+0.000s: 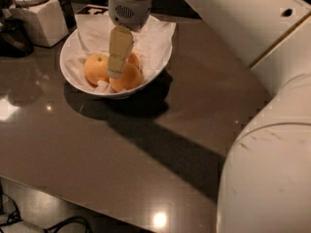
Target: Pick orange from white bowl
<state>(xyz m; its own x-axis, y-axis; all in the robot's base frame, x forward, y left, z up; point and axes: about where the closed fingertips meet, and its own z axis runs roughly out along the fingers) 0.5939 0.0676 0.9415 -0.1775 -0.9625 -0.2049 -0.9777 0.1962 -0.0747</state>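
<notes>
My gripper [115, 73] hangs over the white bowl [68, 75], tip above the orange [129, 79] at the bowl's near side; apart or clamped, I cannot tell. A paler fruit [95, 68] lies just left.

- Setting: indoor counter of a kitchen or break area; which of the two cannot be told.
- Surface [97, 149]: dark, glossy, mirroring overhead lights.
- White bowl [150, 76]: paper-lined, holding oranges [129, 79].
- Boxy white container [43, 21]: back left.
- Cables [68, 221]: on the floor below.
- Claw [115, 73]: hanging over the bowl, above the fruit.
</notes>
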